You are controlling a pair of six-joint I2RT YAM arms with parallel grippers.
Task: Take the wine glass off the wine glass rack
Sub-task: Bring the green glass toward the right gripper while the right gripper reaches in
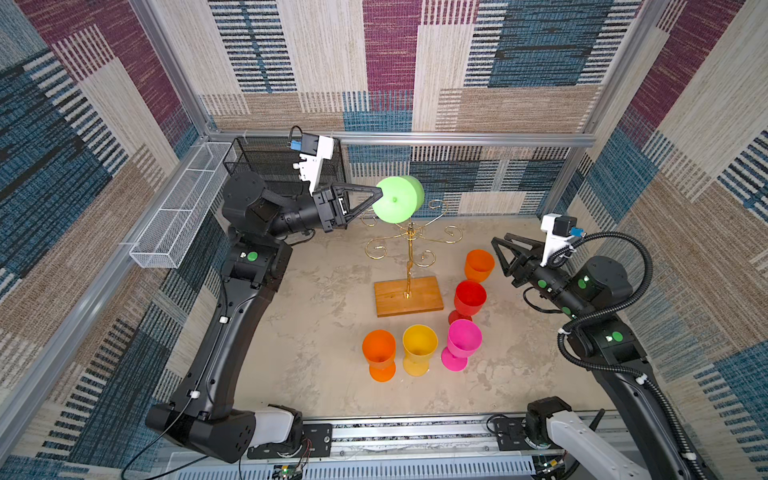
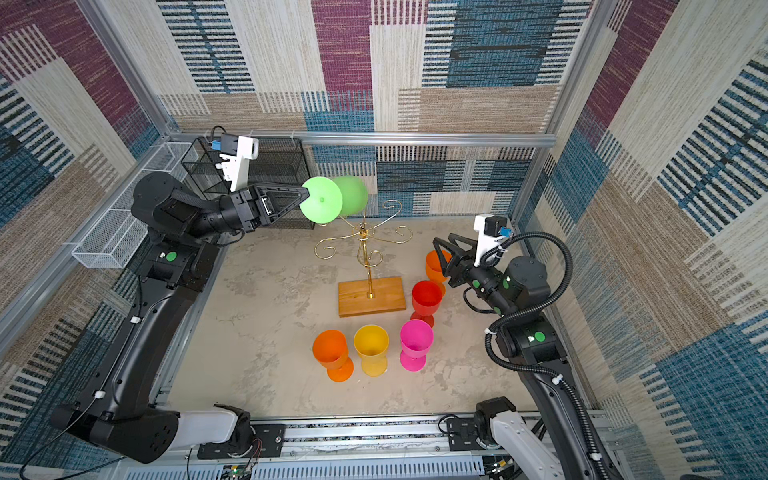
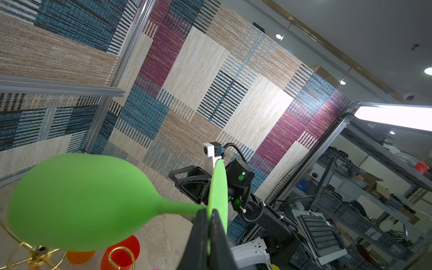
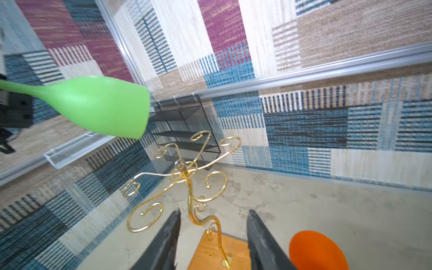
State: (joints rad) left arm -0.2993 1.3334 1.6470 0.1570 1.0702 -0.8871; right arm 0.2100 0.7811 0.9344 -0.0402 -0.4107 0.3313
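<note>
The left gripper [image 1: 380,192] clamped the foot of the green plastic wine glass [image 1: 399,201], sideways above and clear of the gold wire wine glass rack [image 1: 409,257]. By the right edge of the grey mottled table [image 1: 324,386], the right gripper [image 1: 500,237] stood with jaws apart.

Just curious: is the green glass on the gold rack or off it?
Off. The left gripper holds the green glass sideways by its foot, above the rack, touching none of its curled arms.

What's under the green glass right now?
The rack's curled arms, all bare in the right wrist view; the green glass hangs clear above them in the left hand. In both top views it covers part of the arms nearest it.
</note>
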